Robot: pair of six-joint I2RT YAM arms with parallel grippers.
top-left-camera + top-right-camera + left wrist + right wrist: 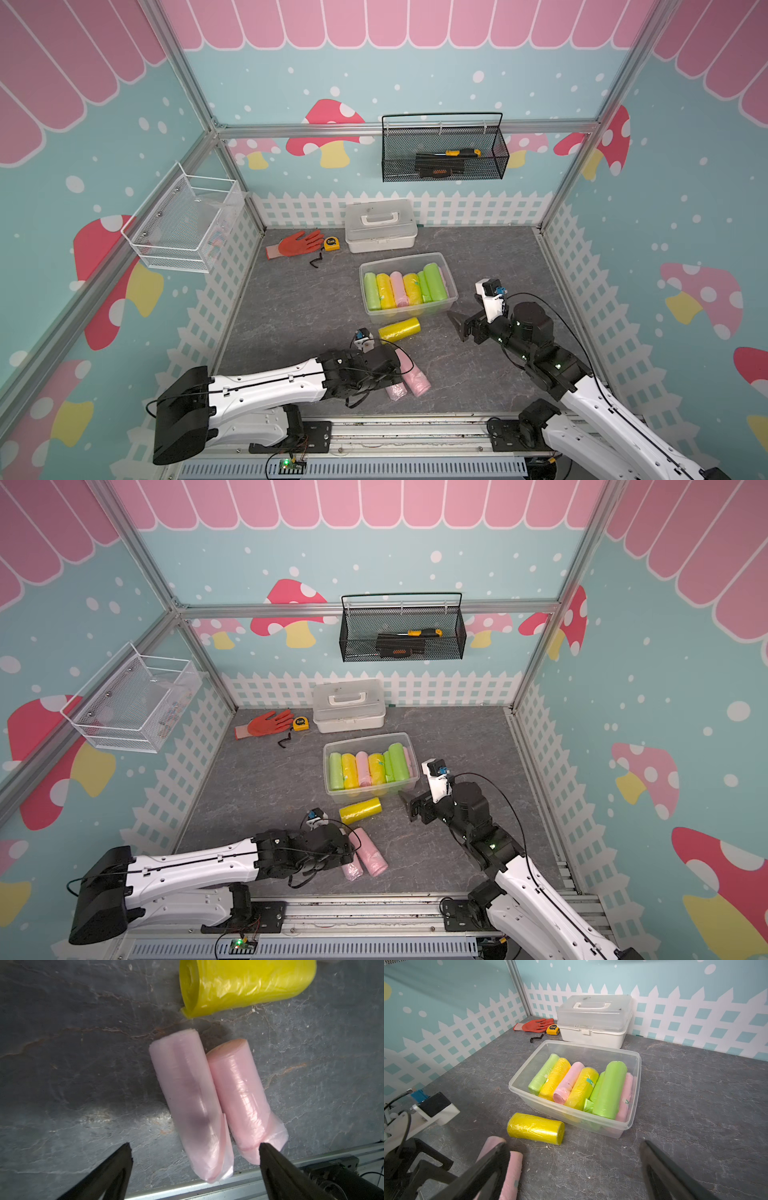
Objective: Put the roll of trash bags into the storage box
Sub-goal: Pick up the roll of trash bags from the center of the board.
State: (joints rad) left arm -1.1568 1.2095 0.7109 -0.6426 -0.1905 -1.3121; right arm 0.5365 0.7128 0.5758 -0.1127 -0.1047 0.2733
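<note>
Rolls of trash bags: three lie loose on the grey table [291, 311]; the others are in the box.
Yellow roll [399, 329]: on its side, crosswise, just in front of the box's near wall with a small gap between them.
Pink rolls [187, 1095]: two, lying side by side and touching along their length, nearer than the yellow roll and close to the table's near edge.
Storage box [411, 313]: clear, open-topped tub at mid-table. It holds green, yellow and pink rolls in a row, with one green roll lying on top toward the right.
Left gripper [195, 1147]: jaws spread wide and holding nothing, hovering over the pink pair. One fingertip [268, 1153] overlaps the end of a pink roll; contact cannot be told.
Right gripper [459, 326]: jaws wide apart and empty, just right of the box's near right corner.
White case [380, 226]: closed, just beyond the box.
Orange glove [297, 245] and tape measure [331, 243]: left of the case.
Black mesh basket [444, 153]: on the far wall, with tools inside.
White mesh basket [183, 224]: on the left wall.
</note>
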